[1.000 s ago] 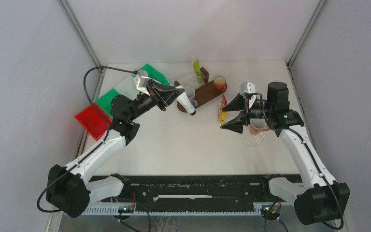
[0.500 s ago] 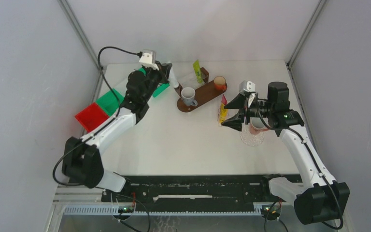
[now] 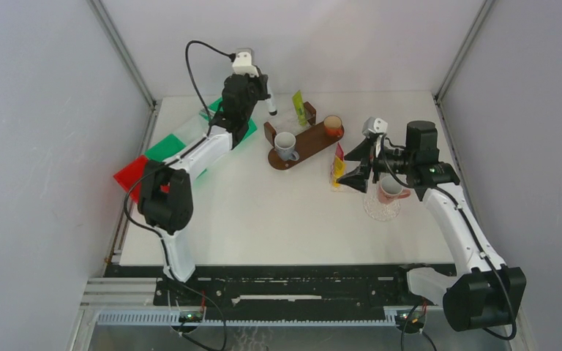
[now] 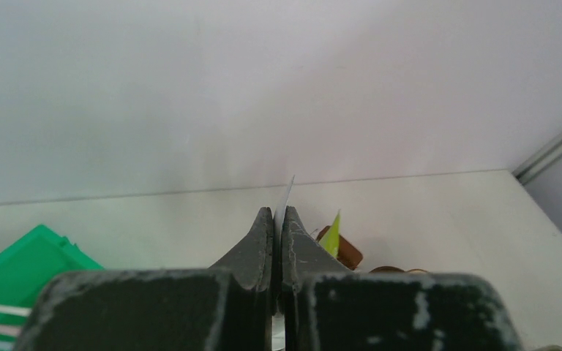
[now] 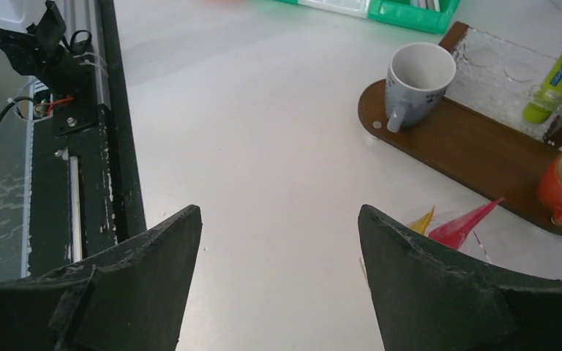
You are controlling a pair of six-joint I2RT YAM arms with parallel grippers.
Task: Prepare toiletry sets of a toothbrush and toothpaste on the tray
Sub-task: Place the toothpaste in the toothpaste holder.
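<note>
Grey walls (image 3: 51, 110) enclose a white bench (image 3: 263, 219) on which two arms work. At the bench's left edge sit a green bin (image 3: 228, 123) and a red bin (image 3: 136, 180). The left arm (image 3: 190, 157) stretches far toward the back; its left end effector (image 3: 262, 89) is clamped on a white toothpaste tube, held aloft beyond the left end of the tray (image 3: 309, 144), and the wrist view shows the jaws pressed together on the thin white end. The right arm (image 3: 454, 219) carries the right end effector (image 3: 355, 164) with its jaws spread wide and nothing between them, just beside an upright red-yellow tube (image 3: 337, 162). The brown tray lies at centre-back and bears a grey mug (image 3: 286, 145) at its near left end and an orange cup (image 3: 332, 126) at its right end. A green-yellow tube (image 3: 299, 107) stands at the tray's far side. A pink mug (image 3: 390, 190) rests on a clear glass dish (image 3: 377, 212), right of the red-yellow tube.
</note>
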